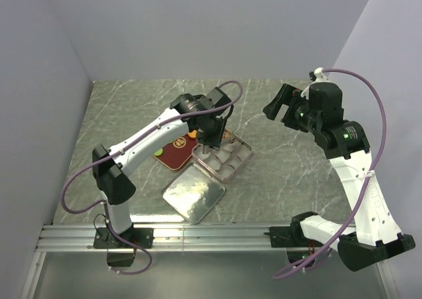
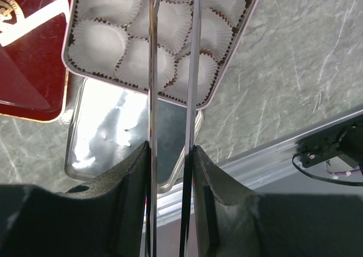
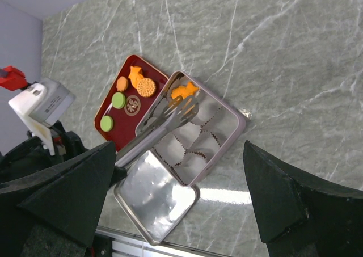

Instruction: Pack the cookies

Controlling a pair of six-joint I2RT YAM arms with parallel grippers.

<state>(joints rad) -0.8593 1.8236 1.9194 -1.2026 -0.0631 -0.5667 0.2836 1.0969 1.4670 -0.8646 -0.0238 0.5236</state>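
My left gripper [image 2: 170,149] is shut on a pair of metal tongs [image 2: 152,98], whose blades reach out over the open tin [image 2: 238,36]. The tin holds white paper cups. In the right wrist view the tongs [image 3: 164,121] pinch an orange cookie [image 3: 184,91] above the tin's far corner. More cookies lie on the red tray [image 3: 108,106]: two orange round ones, a brown round one, an orange star [image 3: 135,74] and two green ones [image 3: 118,100]. My right gripper [image 1: 280,104] hangs open, high to the right of the tin, holding nothing.
The tin's silver lid [image 1: 193,192] lies flat just in front of the tin [image 1: 245,159], touching it. The red tray [image 1: 173,155] sits to the tin's left. An aluminium rail [image 1: 217,236] runs along the near table edge.
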